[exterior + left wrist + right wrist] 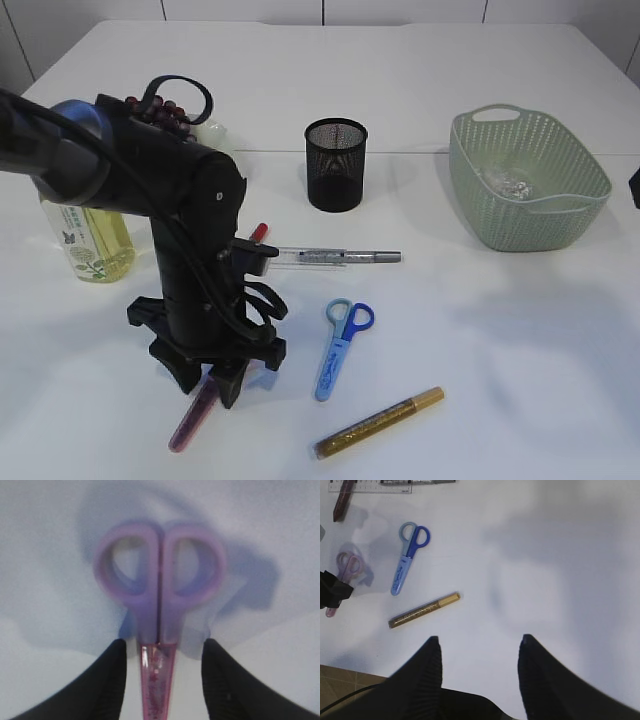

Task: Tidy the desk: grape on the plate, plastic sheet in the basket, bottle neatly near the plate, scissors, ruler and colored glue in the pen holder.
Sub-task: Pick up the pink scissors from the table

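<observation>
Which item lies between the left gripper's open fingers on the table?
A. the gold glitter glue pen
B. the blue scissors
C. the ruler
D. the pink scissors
D. The left wrist view shows the pink scissors lying between the left gripper's two black fingers, which stand apart on either side.

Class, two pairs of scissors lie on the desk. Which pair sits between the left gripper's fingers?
The pink scissors, in their pink sheath, between the left gripper fingers. The blue scissors lie apart, untouched.

We see a matte black left arm (190,250) with rounded joint housings, a grey-blue cap at one joint, and black cables looping along it. Both grippers' fingers (427,675) are black, tapered, with finely ribbed inner faces.
</observation>
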You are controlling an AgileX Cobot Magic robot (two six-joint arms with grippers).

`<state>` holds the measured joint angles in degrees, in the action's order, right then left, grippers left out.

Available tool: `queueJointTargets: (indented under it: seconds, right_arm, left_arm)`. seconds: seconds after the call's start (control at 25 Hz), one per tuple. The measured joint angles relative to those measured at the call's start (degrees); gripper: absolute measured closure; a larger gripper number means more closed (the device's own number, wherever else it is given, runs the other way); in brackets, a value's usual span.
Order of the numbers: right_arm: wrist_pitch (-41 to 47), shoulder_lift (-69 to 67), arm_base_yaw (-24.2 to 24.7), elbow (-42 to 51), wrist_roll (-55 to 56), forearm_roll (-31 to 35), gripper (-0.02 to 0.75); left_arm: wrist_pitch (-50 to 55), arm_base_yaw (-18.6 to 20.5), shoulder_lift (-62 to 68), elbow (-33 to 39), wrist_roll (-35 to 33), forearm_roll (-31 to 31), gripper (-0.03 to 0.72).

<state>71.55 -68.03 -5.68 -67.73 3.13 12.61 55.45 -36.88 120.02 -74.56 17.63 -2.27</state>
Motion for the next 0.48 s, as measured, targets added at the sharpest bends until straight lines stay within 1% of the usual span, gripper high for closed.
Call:
queueJointTargets:
  seconds: [0.48]
  right_arm:
    - [0.0, 0.0, 0.0, 0.0, 0.0, 0.0, 0.339]
  left_arm:
    - [-0.8, 0.0, 0.7, 0.0, 0.0, 0.0, 0.363]
